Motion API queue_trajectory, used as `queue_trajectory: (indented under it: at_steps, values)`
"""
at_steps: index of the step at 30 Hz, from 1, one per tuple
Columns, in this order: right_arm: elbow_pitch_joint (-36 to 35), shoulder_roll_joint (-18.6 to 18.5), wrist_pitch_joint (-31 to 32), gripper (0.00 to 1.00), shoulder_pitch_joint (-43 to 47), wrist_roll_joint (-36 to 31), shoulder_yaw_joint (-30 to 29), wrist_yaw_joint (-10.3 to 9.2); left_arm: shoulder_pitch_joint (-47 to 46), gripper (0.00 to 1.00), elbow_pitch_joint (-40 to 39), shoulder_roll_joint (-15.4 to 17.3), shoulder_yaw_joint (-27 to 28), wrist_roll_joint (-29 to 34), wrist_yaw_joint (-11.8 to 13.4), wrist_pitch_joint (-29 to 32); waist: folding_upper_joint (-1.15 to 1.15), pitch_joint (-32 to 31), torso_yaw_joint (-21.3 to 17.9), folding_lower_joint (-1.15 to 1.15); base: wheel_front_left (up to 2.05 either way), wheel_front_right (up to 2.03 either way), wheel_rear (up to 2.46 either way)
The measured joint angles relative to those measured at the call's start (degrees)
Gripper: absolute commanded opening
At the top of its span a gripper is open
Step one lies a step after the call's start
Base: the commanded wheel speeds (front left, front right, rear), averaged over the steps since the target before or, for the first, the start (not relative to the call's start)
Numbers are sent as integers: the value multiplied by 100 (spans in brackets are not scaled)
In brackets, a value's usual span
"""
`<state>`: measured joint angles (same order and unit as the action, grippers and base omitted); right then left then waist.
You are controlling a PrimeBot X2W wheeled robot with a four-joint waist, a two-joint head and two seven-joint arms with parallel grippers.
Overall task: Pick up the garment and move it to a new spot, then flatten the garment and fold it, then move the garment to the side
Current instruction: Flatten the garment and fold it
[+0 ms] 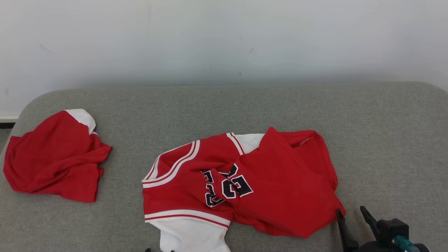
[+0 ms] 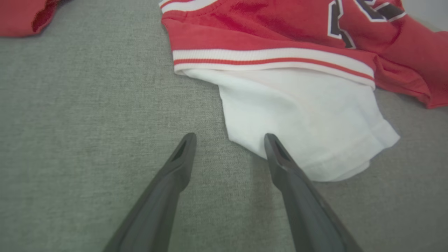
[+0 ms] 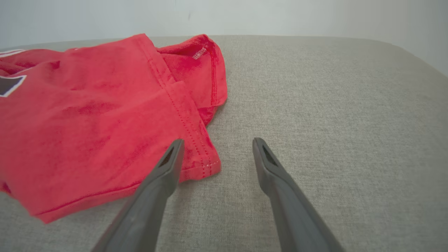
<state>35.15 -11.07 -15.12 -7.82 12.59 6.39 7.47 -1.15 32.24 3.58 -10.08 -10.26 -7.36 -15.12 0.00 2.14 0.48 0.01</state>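
Bare grey cushion [image 1: 385, 140] right of crumpled jersey [image 1: 280, 182]; open strip between jersey and red shirt [image 1: 52, 161] at left.

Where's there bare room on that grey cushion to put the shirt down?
Widest: the far strip of grey fabric surface along the white wall, and everything right of the numbered red-and-white jersey. A narrower gap lies between it and the crumpled red garment. Crowded: front centre.

Head camera high, facing down over grey cushion [image 1: 224, 105], wall [image 1: 224, 35] in upper frame. Wrist cameras low, close, each sharing jersey [image 1: 280, 182] edge with head view.
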Motion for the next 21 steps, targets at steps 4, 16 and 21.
queue_trajectory:
  at_steps: [4,16,21]
  values:
    - [488,34,0,100,-241,87,111,0,-197,100,208,-25,-213,-88,-7,0,0,59,68,0,0,0,0]
    - [1124,141,-1,0,-651,504,402,0,-710,0,786,-43,-750,-622,-4,-52,0,217,175,0,0,0,0]
    - [801,125,1,0,-595,667,411,0,-730,0,661,-78,-787,-703,-15,-16,0,164,169,0,0,0,0]
